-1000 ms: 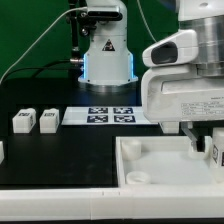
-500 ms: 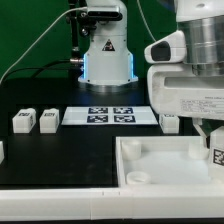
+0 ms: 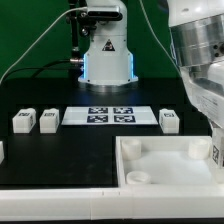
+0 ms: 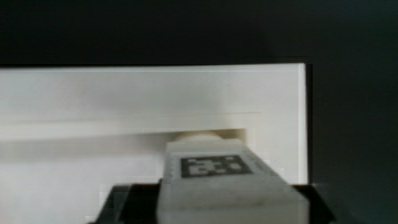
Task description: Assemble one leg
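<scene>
My gripper (image 4: pixel 217 203) is shut on a leg (image 4: pixel 217 168), a small white block with a marker tag on its face, held between the two black fingers (image 4: pixel 132 205). In the wrist view the leg stands in a corner of the large white tray-like piece (image 4: pixel 143 110), near a small peg at an inner rim. In the exterior view the arm (image 3: pixel 200 60) fills the right side, and the gripper and its leg are mostly cut off at the right edge. Three more legs stand on the black table: two (image 3: pixel 23 121) (image 3: pixel 47 121) on the left and one (image 3: pixel 169 120) by the marker board.
The marker board (image 3: pixel 110 116) lies flat at the table's middle. The white tray-like piece (image 3: pixel 150 165) with raised rims fills the front right. Another white part (image 3: pixel 2 151) shows at the left edge. A robot base (image 3: pixel 106 50) stands behind.
The gripper has turned in place at the exterior view's right, with the leg still almost out of frame. The leg beside the marker board has come into view.
</scene>
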`<action>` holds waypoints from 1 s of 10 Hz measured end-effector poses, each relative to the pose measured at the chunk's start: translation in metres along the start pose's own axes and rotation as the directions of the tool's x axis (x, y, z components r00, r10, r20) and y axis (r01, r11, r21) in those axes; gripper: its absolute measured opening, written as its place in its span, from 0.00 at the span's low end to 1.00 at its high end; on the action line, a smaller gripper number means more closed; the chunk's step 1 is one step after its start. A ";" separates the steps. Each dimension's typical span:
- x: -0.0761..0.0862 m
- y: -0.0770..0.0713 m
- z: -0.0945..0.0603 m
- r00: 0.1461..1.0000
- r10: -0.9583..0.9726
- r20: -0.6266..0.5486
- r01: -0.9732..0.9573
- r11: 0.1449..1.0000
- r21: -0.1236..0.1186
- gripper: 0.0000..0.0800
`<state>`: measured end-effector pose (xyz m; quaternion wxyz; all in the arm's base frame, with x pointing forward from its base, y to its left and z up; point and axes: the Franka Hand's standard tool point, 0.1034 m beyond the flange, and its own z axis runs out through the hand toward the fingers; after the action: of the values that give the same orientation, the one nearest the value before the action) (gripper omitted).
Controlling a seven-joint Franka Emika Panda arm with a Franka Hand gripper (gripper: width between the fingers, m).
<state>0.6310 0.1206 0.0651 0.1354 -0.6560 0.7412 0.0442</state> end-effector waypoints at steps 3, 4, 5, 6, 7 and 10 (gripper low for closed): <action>0.002 -0.001 0.000 0.983 0.182 0.002 -0.182 0.983 0.006 0.37; 0.002 0.000 0.000 0.984 0.179 0.002 -0.179 0.984 0.006 0.37; 0.002 0.000 0.001 0.985 0.175 0.001 -0.175 0.985 0.005 0.50; 0.002 0.000 0.001 0.985 0.174 0.001 -0.174 0.985 0.005 0.67; 0.002 0.000 0.001 0.985 0.173 0.001 -0.173 0.985 0.005 0.77; 0.001 0.000 0.001 0.985 0.172 0.001 -0.172 0.985 0.005 0.81</action>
<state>0.6307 0.1194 0.0639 0.1329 -0.5891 0.7952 0.0543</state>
